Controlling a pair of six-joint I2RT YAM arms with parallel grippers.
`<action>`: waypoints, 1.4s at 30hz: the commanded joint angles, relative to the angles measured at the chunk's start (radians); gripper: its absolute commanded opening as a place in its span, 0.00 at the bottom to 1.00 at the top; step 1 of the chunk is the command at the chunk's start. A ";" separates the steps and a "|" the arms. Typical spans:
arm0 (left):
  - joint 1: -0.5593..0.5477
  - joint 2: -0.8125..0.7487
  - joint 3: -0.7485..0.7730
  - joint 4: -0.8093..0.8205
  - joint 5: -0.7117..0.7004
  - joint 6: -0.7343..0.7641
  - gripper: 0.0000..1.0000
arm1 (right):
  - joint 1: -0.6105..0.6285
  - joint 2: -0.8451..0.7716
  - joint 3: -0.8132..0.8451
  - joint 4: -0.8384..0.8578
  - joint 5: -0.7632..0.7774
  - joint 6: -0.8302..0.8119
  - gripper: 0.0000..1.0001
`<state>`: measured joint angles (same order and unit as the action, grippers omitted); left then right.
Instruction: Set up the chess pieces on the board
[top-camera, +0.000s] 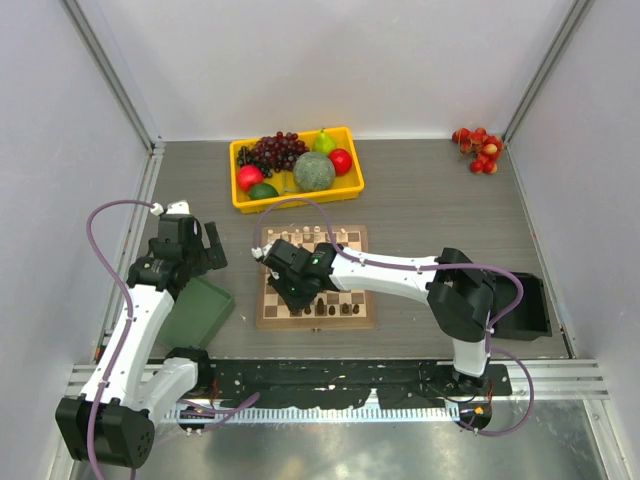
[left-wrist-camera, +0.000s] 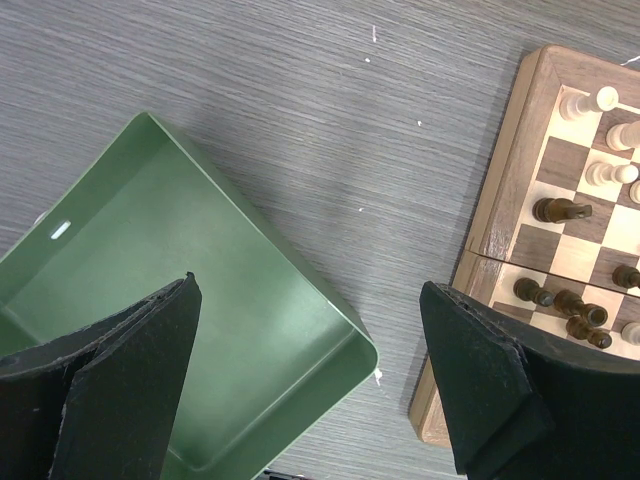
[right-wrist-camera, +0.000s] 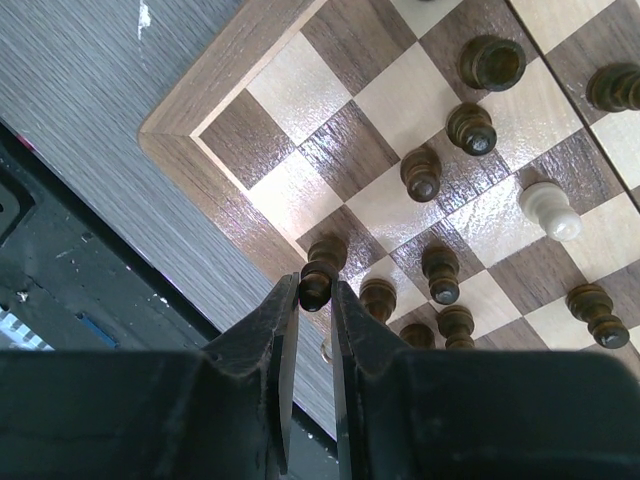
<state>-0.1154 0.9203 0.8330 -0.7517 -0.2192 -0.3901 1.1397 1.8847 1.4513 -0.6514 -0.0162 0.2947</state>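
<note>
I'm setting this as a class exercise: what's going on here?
The right fingers pinch a dark piece near the board's rim. Other pieces stand on squares nearby. The left fingers hang wide open by the green tray, next to the board, holding nothing.

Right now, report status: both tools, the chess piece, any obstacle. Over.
Left tool open, near green flat tray. Right tool shut on small dark brown wooden chess piece at checked wooden chessboard edge. Another dark piece close beside.

Board (left-wrist-camera: 495, 195) partly past right edge
</note>
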 joint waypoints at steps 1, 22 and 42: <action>0.006 -0.011 -0.002 0.034 0.006 -0.010 1.00 | 0.006 -0.022 0.000 0.022 0.010 0.008 0.20; 0.006 0.017 0.015 0.043 0.043 0.022 1.00 | -0.003 -0.114 0.044 0.044 0.186 0.000 0.48; -0.093 0.316 0.175 0.124 0.400 0.111 0.86 | -0.159 -0.257 -0.081 0.104 0.220 0.130 0.48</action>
<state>-0.1509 1.1282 0.8921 -0.6598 0.1162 -0.3233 0.9764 1.7107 1.3846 -0.5919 0.2012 0.3996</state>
